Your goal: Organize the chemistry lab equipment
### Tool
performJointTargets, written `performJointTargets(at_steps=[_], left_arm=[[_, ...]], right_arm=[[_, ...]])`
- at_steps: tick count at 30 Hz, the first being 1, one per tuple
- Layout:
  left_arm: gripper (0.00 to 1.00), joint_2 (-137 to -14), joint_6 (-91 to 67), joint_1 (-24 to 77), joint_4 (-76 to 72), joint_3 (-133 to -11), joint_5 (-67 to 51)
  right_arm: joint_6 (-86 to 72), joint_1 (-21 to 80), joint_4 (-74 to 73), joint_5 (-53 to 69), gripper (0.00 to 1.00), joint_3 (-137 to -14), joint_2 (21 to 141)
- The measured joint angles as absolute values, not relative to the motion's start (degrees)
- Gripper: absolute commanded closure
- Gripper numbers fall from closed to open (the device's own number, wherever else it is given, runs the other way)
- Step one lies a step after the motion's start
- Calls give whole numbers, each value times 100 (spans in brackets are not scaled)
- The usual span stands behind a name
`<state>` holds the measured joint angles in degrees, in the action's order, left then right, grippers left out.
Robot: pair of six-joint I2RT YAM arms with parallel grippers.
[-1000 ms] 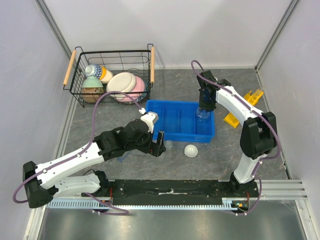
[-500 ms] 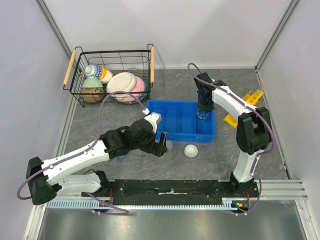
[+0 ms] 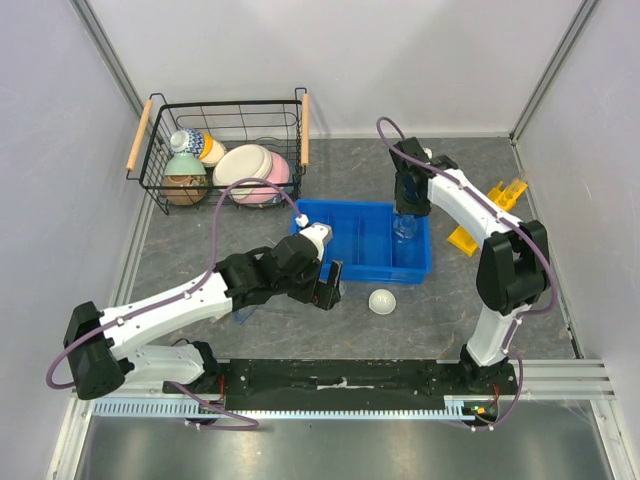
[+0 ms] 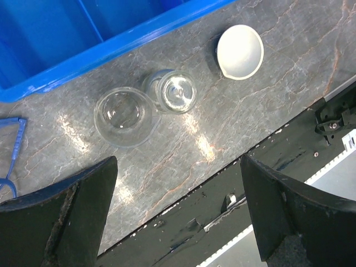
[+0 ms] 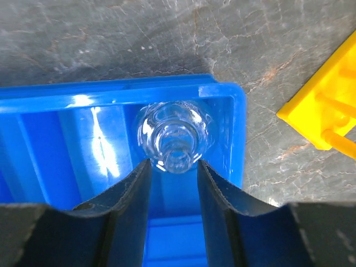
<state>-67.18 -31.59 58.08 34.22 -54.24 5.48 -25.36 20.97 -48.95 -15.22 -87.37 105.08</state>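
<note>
The wide-open left gripper [image 4: 178, 167] hovers over a glass beaker [image 4: 123, 117] and small glass vial [image 4: 169, 92] standing touching, left and right, just near of the blue tray [image 4: 139, 41].

Bright overhead light, glare on tabletop [image 4: 201, 146]

Flask [image 5: 177, 136] in tray [image 5: 111, 92] right compartment; rack [image 5: 328, 111] right of tray.

The table [image 3: 440, 310] is viewed steeply from above, behind the arm bases. Both wrist views are directed downward at close range. The blue tray [image 3: 360, 240] is shared by all three, the white dish [image 3: 381, 300] by two.
</note>
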Motion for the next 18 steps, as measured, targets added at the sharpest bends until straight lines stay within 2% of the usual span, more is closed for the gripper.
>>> performJointTargets(at_steps=[18], left_arm=[[4, -7616, -3148, 5808, 3651, -5833, 878]], right_arm=[[-2462, 2738, -5271, -1892, 50, -9089, 8595]])
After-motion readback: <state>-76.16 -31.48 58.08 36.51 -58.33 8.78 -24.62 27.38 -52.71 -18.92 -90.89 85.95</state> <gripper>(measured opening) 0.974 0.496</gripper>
